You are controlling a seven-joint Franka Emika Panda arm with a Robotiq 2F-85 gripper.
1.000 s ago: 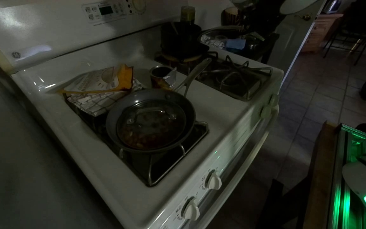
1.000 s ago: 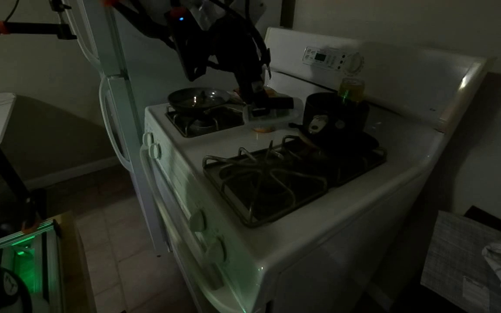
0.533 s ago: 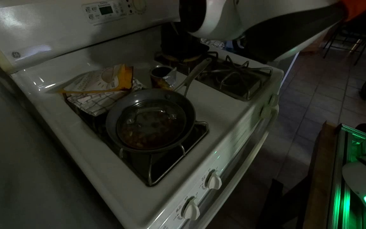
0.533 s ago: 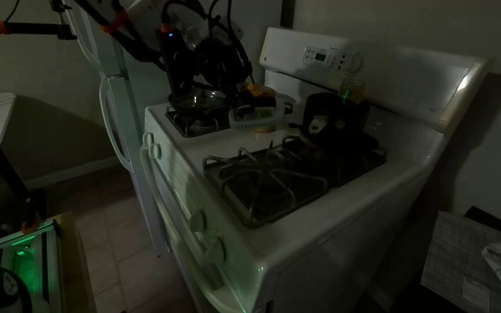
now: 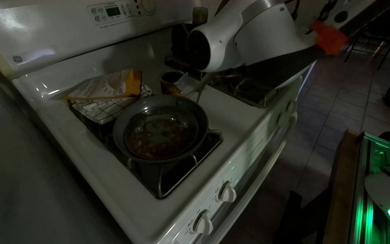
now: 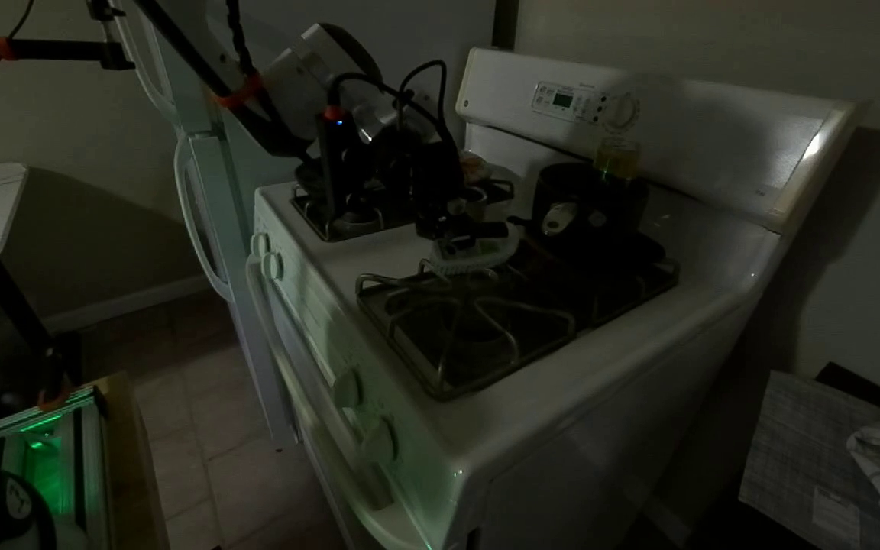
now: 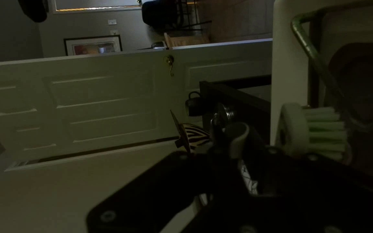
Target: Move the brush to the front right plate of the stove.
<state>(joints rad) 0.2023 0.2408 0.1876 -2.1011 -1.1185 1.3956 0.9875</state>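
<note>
The brush, with a pale body and pale green bristles, shows in an exterior view and in the wrist view. Its bristles face down toward the stove. My gripper is shut on the brush's handle; in the wrist view the dark fingers close around it. The brush hangs over the far edge of the front right burner grate. I cannot tell whether it touches the grate. That grate also shows partly behind my arm in an exterior view, where the gripper and brush are hidden.
A covered pan sits on the front left burner, its handle reaching toward my arm. An open can and a bag on cloth stand behind it. A dark pot stands on the back right burner.
My gripper has come down and moved with the brush from the middle of the stove toward the front right grate. The arm has come lower into view. The pan, can and pot have not moved.
</note>
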